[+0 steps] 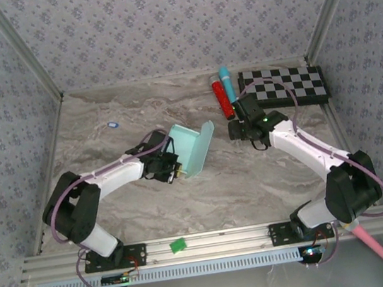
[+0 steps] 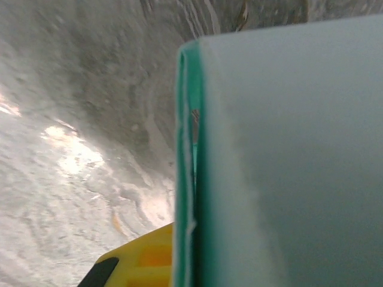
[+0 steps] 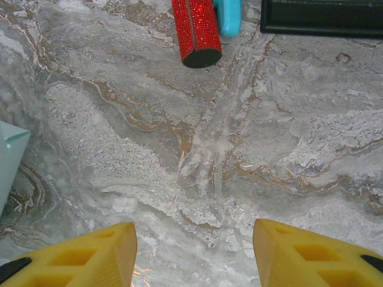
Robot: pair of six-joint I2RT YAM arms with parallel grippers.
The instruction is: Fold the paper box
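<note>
Marble-patterned table (image 1: 253, 177) was spread beneath both arms. Toward its left rear, a small blue object (image 1: 112, 124) was seen, too small to be identified. Further right, the left gripper (image 1: 171, 169) was found clenched on the lower left edge of the paper box (image 1: 192, 147), which was placed near the middle of the table, partly formed, with one flap raised at its right side. In the left wrist view, the mint card (image 2: 287, 167) was pressed close against a yellow finger (image 2: 143, 260). Right of the box, the right gripper (image 1: 241, 131) was held over bare marble with its fingers (image 3: 90, 257) parted and nothing grasped. Beyond it, a red glitter tube (image 1: 223, 100) and a turquoise tube (image 1: 226, 78) were laid side by side, touching, just left of a checkerboard (image 1: 285, 86).
</note>
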